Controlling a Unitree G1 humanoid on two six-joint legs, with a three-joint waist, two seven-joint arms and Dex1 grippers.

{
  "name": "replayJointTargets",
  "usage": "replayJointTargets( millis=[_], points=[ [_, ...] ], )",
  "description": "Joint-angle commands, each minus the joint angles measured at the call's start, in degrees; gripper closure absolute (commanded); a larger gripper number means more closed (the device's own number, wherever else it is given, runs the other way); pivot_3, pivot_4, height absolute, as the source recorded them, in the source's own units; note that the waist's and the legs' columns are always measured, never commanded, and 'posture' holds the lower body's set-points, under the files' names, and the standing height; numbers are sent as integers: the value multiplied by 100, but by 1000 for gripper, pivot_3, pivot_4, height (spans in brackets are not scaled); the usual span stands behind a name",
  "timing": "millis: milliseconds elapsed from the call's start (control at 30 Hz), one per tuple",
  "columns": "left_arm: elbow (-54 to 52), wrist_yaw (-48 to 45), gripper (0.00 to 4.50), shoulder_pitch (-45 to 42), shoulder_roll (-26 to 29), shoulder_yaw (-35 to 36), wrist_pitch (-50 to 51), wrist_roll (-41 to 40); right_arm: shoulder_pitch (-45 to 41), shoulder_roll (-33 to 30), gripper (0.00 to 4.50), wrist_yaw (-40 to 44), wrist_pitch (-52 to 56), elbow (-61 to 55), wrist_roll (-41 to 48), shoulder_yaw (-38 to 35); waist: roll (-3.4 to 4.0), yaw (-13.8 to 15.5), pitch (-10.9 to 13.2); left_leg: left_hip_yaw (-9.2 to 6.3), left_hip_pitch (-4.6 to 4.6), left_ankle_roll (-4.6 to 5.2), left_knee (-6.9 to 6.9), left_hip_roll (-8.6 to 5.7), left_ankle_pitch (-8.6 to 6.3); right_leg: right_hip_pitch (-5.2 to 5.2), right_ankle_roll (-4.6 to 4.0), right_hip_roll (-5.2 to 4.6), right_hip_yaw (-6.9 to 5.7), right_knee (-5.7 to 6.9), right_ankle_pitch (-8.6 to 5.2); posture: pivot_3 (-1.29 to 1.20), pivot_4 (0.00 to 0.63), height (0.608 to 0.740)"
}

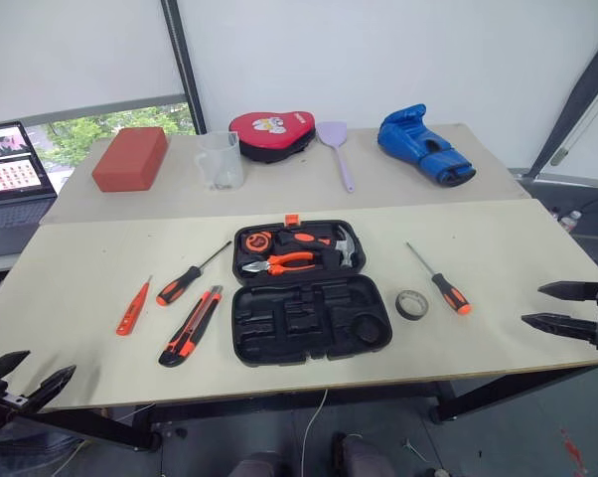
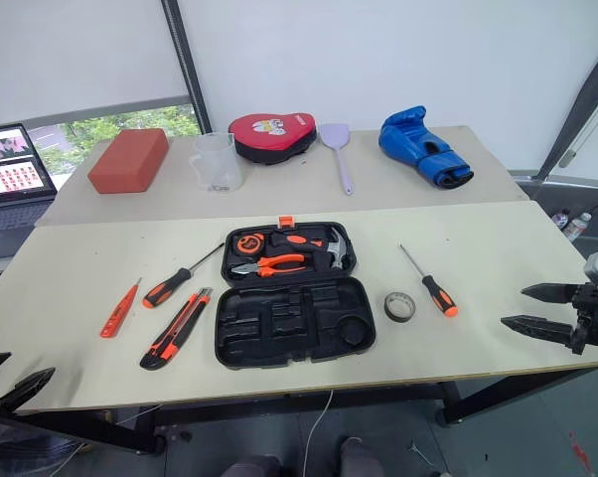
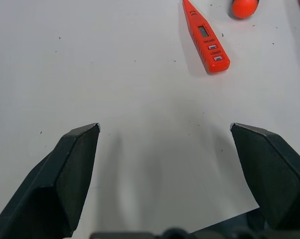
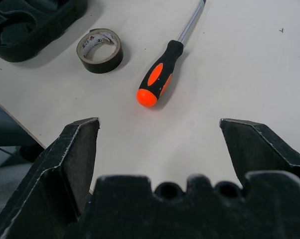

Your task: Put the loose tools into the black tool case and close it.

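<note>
Both grippers wide apart and empty at the table's near corners, black tool case open between them.

The left gripper (image 1: 31,383) hangs off the near left edge of the table (image 1: 498,248), fingers spread; just ahead of it lies the tester screwdriver (image 1: 133,307), then a screwdriver (image 1: 188,277) and the utility knife (image 1: 191,326). The right gripper (image 1: 557,306) hovers at the right edge, fingers equally wide; ahead of it lie a second screwdriver (image 4: 162,74) and, just beyond, the tape roll (image 4: 100,50). The black tool case (image 1: 309,318) lies further inward, lid back, holding pliers (image 1: 279,262) and a hammer (image 1: 341,243).
</note>
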Motion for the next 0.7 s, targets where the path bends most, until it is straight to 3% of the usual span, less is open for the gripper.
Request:
replayJointTargets(
  millis=[33,167,367,500,700],
  points=[
    [-227,20,0,-63,98,157,87,-106,-42,-92,23,-65,-53,-193,41,-156,0,1,0,0,0,0,0,0,0,0,0,0,0,0,0,0,150,740],
    [-508,74,0,-288,220,-3,581,-271,21,-73,23,-212,161,-674,191,-301,0,6,0,0,0,0,1,0,0,0,0,0,0,1,0,0,150,740],
    [-908,162,0,-1643,873,-1081,1717,-569,-143,209,23,-683,1300,-2607,905,-220,-1,12,1,-1,0,-9,5,0,4,2,10,0,1,7,-5,0,150,740],
    [117,167,0,-3269,1180,-2337,1812,-28,-552,461,23,-1110,1938,-3689,1249,180,0,1,0,-1,5,-11,3,-2,5,-3,-3,4,-1,11,3,0,150,740],
    [1168,-71,0,-4588,1101,-3536,1845,498,-1035,858,23,-1614,2187,-4334,1339,579,-3,-41,2,0,-2,-12,1,-7,6,-19,-9,8,-8,5,6,0,150,740]
  ],
)
